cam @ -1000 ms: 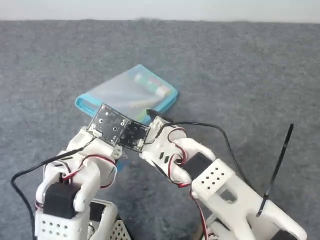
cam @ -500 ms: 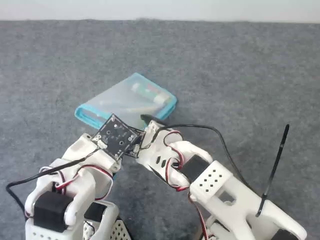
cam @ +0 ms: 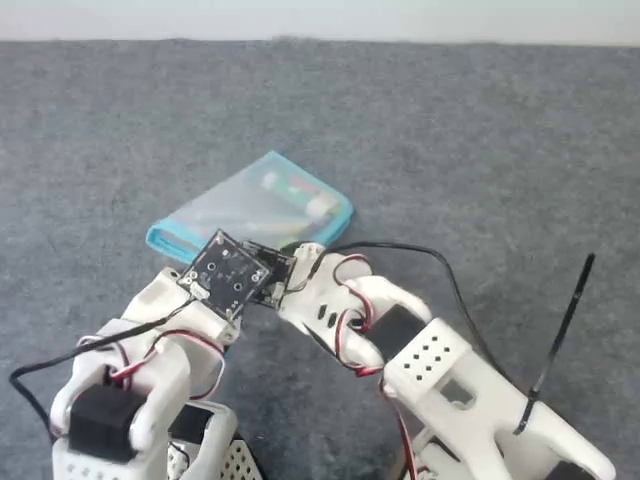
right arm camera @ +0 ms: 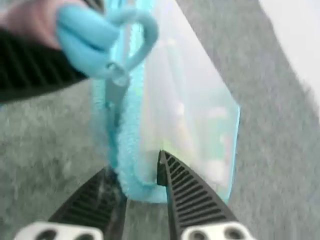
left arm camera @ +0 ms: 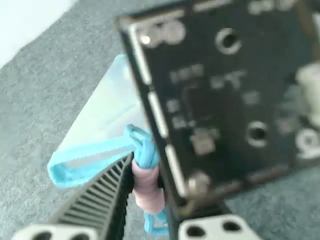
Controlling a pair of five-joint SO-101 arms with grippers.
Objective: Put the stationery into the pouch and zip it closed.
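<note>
The light-blue translucent pouch (cam: 258, 203) lies on the grey mat with stationery (cam: 296, 187) showing through its side. Both wrists crowd over its near edge, the left arm (cam: 226, 272) beside the right arm (cam: 328, 292). My left gripper (left arm camera: 138, 169) is shut on the blue zipper pull loop (left arm camera: 142, 150), the loop's pink piece held between the black fingers. My right gripper (right arm camera: 137, 172) is shut on the pouch's blue zipper edge (right arm camera: 131, 150) near a corner. The metal slider (right arm camera: 113, 82) hangs just under the loop (right arm camera: 102, 37), farther along that edge.
Grey carpet-like mat (cam: 480, 150) lies open all around the pouch. A black cable (cam: 440, 275) loops off the right arm, and a black cable tie (cam: 560, 320) sticks up beside it. The right arm's black camera board (left arm camera: 220, 95) sits close before the left wrist.
The left wrist has turned and shifted toward the near side. The pouch has slid slightly toward the arms. The right arm has barely moved.
</note>
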